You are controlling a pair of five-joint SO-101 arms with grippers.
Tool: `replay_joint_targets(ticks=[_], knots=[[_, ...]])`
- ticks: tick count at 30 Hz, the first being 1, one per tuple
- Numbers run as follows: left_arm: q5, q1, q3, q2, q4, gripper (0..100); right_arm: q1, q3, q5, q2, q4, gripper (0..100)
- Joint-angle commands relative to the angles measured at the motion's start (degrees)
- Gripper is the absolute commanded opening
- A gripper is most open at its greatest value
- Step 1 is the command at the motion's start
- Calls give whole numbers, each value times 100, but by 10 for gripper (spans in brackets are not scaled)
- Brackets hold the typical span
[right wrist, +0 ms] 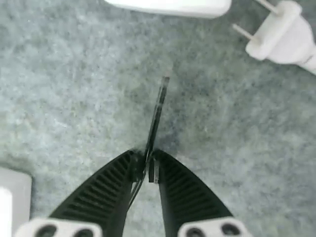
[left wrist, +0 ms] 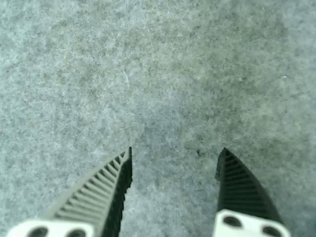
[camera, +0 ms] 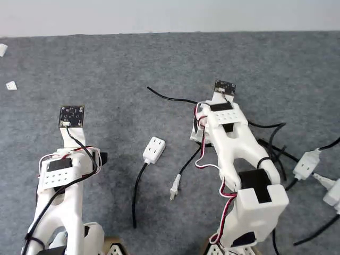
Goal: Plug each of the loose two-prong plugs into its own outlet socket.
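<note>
The left claw (left wrist: 175, 153) hangs released over the bare grey desk (left wrist: 148, 74), gripping nothing, likely waiting its turn. The right claw (right wrist: 148, 157) is clenched on a thin black cord (right wrist: 159, 106), probably to drag a plug nearer. A white two-prong plug (right wrist: 281, 37) lies just beside a white socket block (right wrist: 168, 5), prongs toward it. In the high view's lower middle, another plug (camera: 173, 188) lies near an outlet socket (camera: 154, 150), not yet inserted.

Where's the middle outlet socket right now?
In the high view, the outlet socket lies on the grey carpet between the two arms, a loose plug just right of it.
</note>
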Motion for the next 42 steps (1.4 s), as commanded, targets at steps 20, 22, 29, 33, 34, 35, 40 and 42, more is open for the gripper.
replay_joint_targets(ticks=[20, 22, 29, 33, 34, 35, 40, 42], knots=[[-35, 35, -286, -18, -123, 263, -444, -3288, 2778, 365, 1525, 10], [-35, 35, -286, -18, -123, 263, -286, -3903, 3068, 963, 1578, 29], [-35, 26, -286, -18, -123, 263, 180, -5758, 3270, 2000, 2686, 239], [-35, 26, -286, -18, -123, 263, 277, -6611, 2558, 1930, 3538, 132], [-35, 26, -286, -18, -123, 263, 251, -6734, 2356, 1930, 3776, 86], [-35, 26, -286, -18, -123, 263, 163, -6787, 2171, 1912, 4004, 35], [-35, 26, -286, -18, -123, 263, -391, -5389, 1415, 1701, 4048, 7], [-35, 26, -286, -18, -123, 263, -567, -4624, 993, 1569, 3829, 9]])
